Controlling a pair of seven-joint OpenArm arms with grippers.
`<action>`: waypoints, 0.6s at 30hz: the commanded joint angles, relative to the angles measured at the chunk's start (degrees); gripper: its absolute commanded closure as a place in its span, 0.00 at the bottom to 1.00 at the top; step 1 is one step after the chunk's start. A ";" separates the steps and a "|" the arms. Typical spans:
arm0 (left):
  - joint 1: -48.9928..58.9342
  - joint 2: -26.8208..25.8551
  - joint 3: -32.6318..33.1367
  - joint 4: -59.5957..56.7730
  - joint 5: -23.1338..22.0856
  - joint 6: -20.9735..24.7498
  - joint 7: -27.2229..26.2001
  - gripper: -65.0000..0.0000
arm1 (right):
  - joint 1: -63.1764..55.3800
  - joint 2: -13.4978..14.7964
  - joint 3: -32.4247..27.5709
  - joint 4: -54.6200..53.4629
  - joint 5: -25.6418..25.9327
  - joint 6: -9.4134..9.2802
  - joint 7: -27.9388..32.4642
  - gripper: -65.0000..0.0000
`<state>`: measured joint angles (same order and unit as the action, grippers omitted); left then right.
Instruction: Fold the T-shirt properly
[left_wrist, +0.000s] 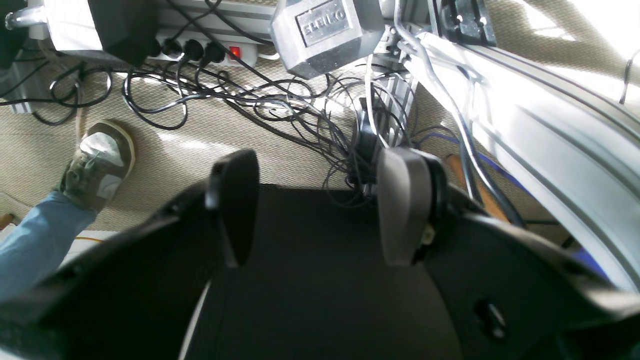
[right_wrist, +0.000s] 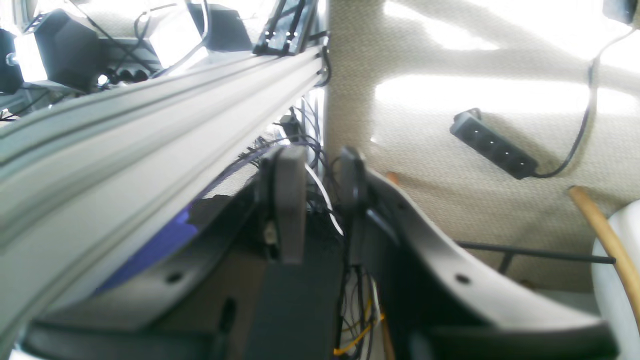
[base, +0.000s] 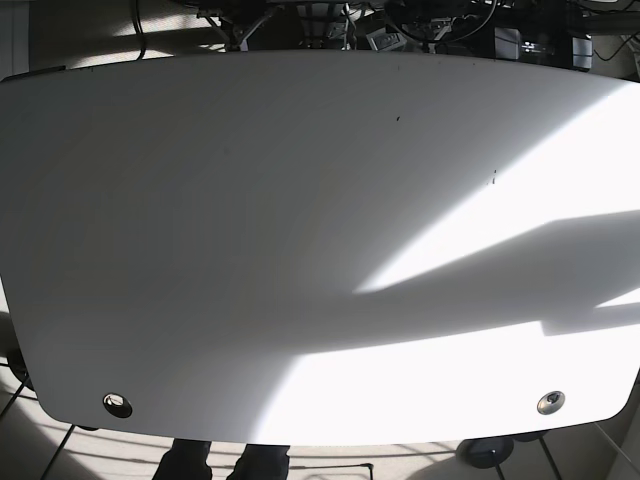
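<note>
No T-shirt shows in any view. The white table (base: 200, 200) fills the base view, and both grippers show at the top edge. In the left wrist view my left gripper (left_wrist: 320, 205) hangs over the carpeted floor with its two fingers (left_wrist: 235, 200) wide apart and nothing between them. In the right wrist view my right gripper (right_wrist: 322, 192) points at the floor beside an aluminium rail (right_wrist: 125, 150). Its fingers (right_wrist: 290, 200) stand a narrow gap apart and hold nothing.
A tangle of black cables (left_wrist: 280, 110), a power strip (left_wrist: 205, 52) and a grey hex dumbbell (left_wrist: 325, 35) lie on the floor. A person's shoe (left_wrist: 97, 165) is at the left. Another power strip (right_wrist: 492, 145) lies on the carpet. Two grommet holes (base: 117, 404) mark the table's near edge.
</note>
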<state>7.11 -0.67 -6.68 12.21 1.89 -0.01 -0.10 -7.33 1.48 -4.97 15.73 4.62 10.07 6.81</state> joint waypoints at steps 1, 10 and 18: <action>0.05 -0.17 0.04 0.14 0.09 0.05 -0.30 0.47 | -0.10 0.06 0.01 0.14 -0.27 0.18 0.18 0.81; 1.02 -0.17 -0.14 0.06 0.00 0.05 -2.50 0.47 | -0.62 0.06 0.01 0.49 -0.36 0.18 0.18 0.82; 4.71 -0.17 -0.14 1.20 0.00 0.05 -6.28 0.48 | -5.63 0.06 0.01 6.03 -0.36 0.18 0.27 0.82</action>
<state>11.77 -0.67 -6.81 13.30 1.89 -0.01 -5.69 -12.80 1.56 -4.97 21.47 4.40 10.07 6.79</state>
